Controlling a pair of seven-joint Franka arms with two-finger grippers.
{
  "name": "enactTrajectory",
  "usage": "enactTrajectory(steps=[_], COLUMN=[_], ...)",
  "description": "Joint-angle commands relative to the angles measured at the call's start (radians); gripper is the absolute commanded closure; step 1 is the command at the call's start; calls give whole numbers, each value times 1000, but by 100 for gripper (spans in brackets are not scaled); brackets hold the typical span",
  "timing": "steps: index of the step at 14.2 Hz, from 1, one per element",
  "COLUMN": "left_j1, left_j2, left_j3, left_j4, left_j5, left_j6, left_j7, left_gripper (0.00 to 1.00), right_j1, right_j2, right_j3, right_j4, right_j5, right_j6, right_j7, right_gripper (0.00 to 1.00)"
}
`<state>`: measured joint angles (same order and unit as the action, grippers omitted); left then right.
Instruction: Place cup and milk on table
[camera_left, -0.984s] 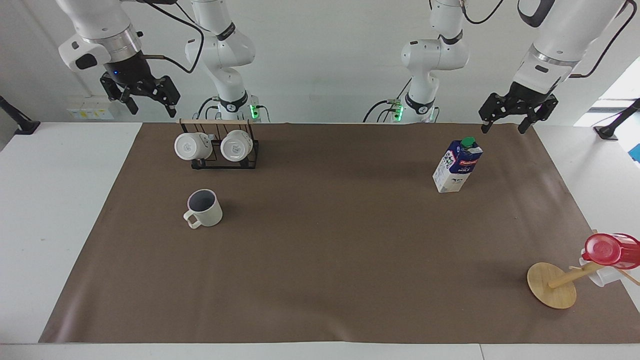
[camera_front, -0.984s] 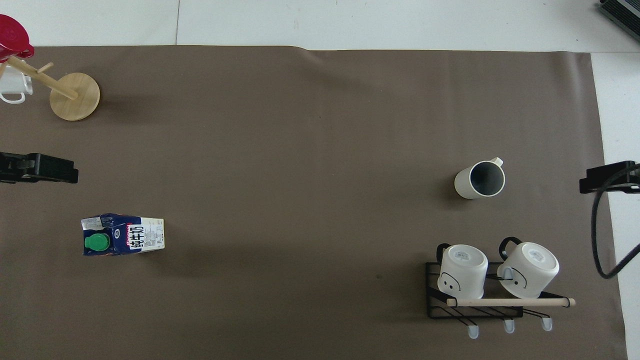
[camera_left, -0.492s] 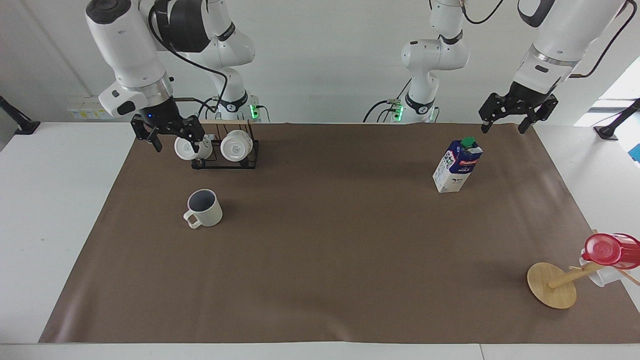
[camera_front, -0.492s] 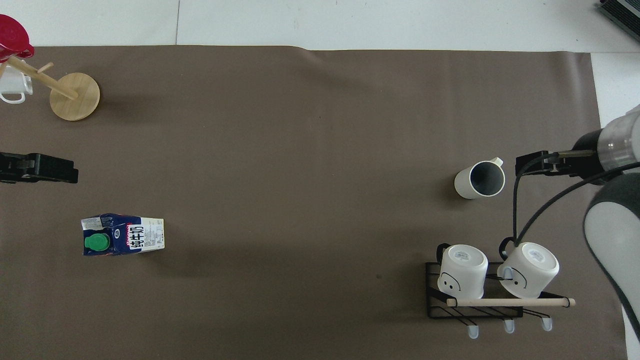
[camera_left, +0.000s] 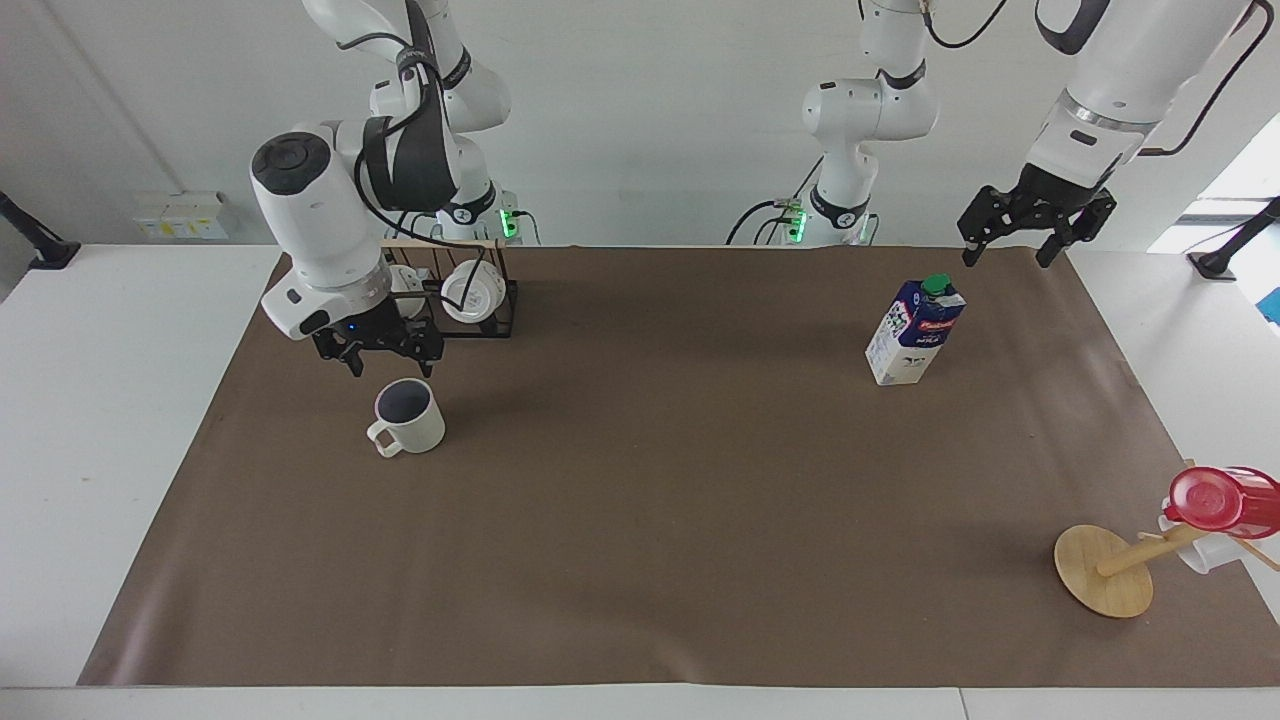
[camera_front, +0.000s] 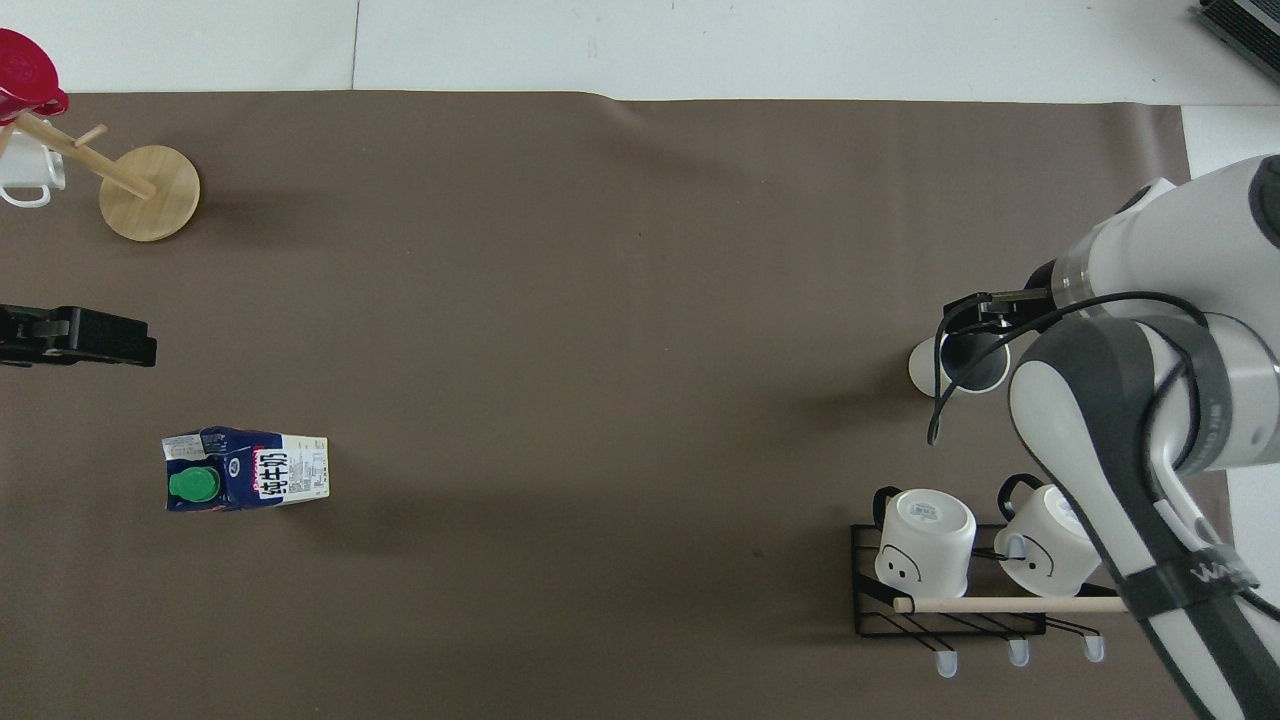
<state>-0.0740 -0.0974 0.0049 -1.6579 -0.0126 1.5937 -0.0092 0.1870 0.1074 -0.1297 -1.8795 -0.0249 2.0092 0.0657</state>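
The cream-white cup (camera_left: 410, 418) with a dark inside stands upright on the brown mat (camera_left: 650, 500) of the white table (camera_left: 100, 400), toward the right arm's end. My right gripper (camera_left: 392, 364) is open and empty, well above the cup's rim, apart from it. In the overhead view the right gripper (camera_front: 978, 308) covers part of the cup (camera_front: 930, 368). The milk carton (camera_left: 915, 330) stands upright on the mat toward the left arm's end, and shows in the overhead view (camera_front: 250, 470). My left gripper (camera_left: 1005, 255) (camera_front: 120, 340) is open and empty, waiting raised beside the milk.
A black wire rack (camera_left: 500, 310) (camera_front: 870, 610) with two white mugs (camera_front: 925, 540) stands nearer to the robots than the cup. A wooden mug tree (camera_left: 1105, 570) (camera_front: 150, 190) with a red cup (camera_left: 1215, 498) stands at the left arm's end.
My right arm has swung down from high beside the rack to well above the cup. The left arm, the cup and the milk have not moved.
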Motion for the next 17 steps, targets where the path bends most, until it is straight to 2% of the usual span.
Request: enactTrajectory(steps=[1, 3, 11, 17], left_j1=[-7, -7, 0, -1], left_j2=[-2, -2, -2, -2], left_j3=[4, 4, 6, 6], left_j4=[15, 15, 15, 17], left_j5=[-1, -1, -1, -1], left_j6=[-24, -24, -28, -24], left_j7=[9, 11, 8, 15], left_gripper=[0, 0, 0, 0], right_j1=[11, 25, 25, 14], right_j2=[15, 50, 72, 109], right_j3=[-1, -1, -1, -1], right_j4=[-41, -53, -165, -173], right_j5=[5, 5, 5, 5], right_j6=[48, 101, 226, 267], right_j7=[-1, -1, -4, -10], right_gripper=[0, 0, 0, 0])
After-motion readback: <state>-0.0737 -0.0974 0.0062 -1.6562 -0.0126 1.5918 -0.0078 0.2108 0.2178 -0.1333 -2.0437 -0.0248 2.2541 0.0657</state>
